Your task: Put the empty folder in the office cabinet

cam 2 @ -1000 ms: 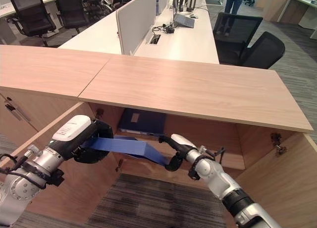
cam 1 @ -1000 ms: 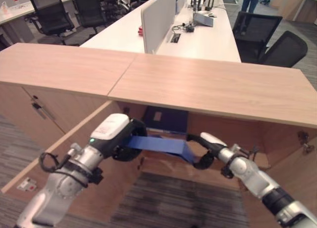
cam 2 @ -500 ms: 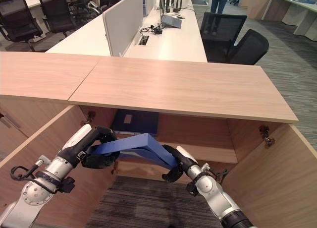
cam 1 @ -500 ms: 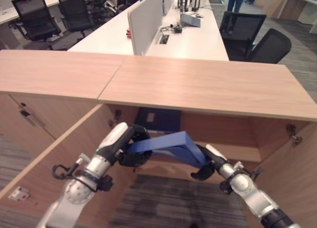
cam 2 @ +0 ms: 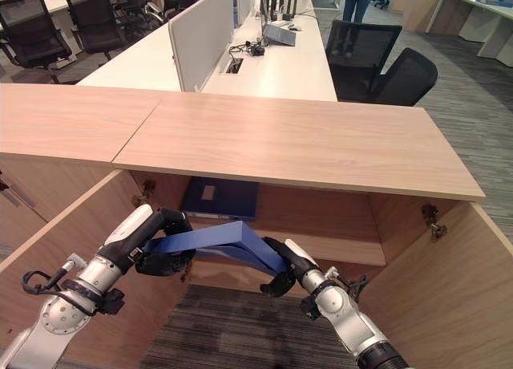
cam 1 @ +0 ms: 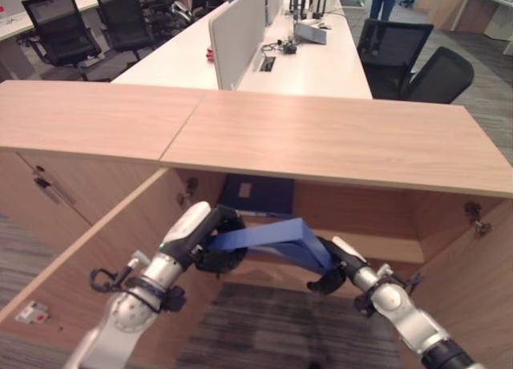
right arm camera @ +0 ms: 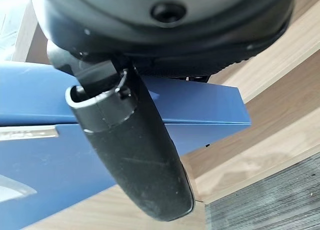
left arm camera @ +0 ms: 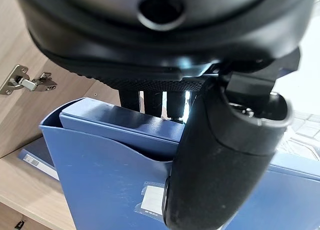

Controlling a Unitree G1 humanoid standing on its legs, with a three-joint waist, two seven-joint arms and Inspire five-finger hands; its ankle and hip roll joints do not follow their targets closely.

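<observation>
Both hands are used on the blue plastic box-file folder (cam 2: 228,245), which is held level across the open front of the light wooden office cabinet (cam 2: 304,144). The left hand (cam 2: 164,253) is curled round the folder's left end, thumb clamped over the face as seen in its wrist view; the right hand (cam 2: 280,274) is still open at the right end. The folder is carried just in front of the inner wooden shelf (cam 2: 329,245), not yet resting on it. A second, flat dark blue folder (cam 2: 220,199) already lies at the far left of that shelf. The insertion step is judged to be unfinished. Next, the folder needs to be pushed farther in, beside the flat one, lowered onto the shelf, then released.
</observation>
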